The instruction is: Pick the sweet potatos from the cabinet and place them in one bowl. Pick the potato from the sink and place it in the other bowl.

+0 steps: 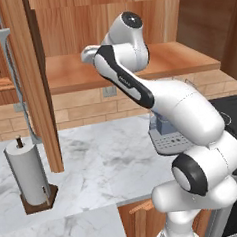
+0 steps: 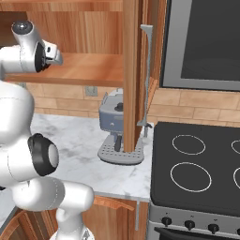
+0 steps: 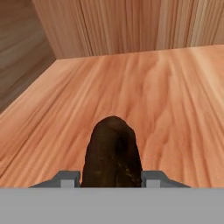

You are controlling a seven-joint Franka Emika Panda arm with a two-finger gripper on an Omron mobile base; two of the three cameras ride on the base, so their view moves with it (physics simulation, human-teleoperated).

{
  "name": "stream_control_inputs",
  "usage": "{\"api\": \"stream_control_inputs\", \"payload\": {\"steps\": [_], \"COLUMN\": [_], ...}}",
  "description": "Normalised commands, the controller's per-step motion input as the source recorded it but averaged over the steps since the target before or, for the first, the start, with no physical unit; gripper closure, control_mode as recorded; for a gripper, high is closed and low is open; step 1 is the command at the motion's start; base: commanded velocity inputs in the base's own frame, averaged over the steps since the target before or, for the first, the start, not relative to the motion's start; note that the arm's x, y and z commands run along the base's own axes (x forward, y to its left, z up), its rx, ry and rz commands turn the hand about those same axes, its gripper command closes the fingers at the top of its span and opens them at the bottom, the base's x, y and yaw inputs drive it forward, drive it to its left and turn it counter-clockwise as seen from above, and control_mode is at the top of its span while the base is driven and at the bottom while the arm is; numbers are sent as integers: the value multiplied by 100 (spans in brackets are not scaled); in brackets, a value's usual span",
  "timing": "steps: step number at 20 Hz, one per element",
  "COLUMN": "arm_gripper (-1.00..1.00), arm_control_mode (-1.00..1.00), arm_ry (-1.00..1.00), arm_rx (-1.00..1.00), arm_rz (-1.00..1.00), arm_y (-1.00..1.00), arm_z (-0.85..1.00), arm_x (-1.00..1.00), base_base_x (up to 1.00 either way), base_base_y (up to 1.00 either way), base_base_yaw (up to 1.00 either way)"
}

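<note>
Evidently the task is at an early step; the gripper [image 3: 112, 179] has its fingers pressed against both sides of one dark sweet potato [image 3: 112, 153] that lies on the plank shelf of the cabinet [image 3: 175, 96]; no bowl holds anything that I can see; bowls, sink and potato lie out of sight; the fingertips are cut off.

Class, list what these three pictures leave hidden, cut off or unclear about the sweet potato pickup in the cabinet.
- Hand view: the sweet potato's near end, cut off at the bottom edge; the finger tips barely show beside it.
- Left base view: the gripper, hidden behind the arm's own links over the cabinet shelf.
- Right base view: the coffee machine, partly behind the cabinet door.
</note>
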Motion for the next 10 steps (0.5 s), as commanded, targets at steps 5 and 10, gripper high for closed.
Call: {"api": "stream_control_inputs", "payload": {"steps": [5, 10], "arm_gripper": [100, 100], "arm_control_mode": [-100, -100], "arm_ry": [-7, -4], "arm_rx": [0, 0], "arm_rz": [0, -1], "arm_y": [-11, -32], "arm_z": [1, 3], "arm_x": [-50, -61], "base_base_x": [0, 0], "base_base_y": [0, 0], "base_base_yaw": [0, 0]}}
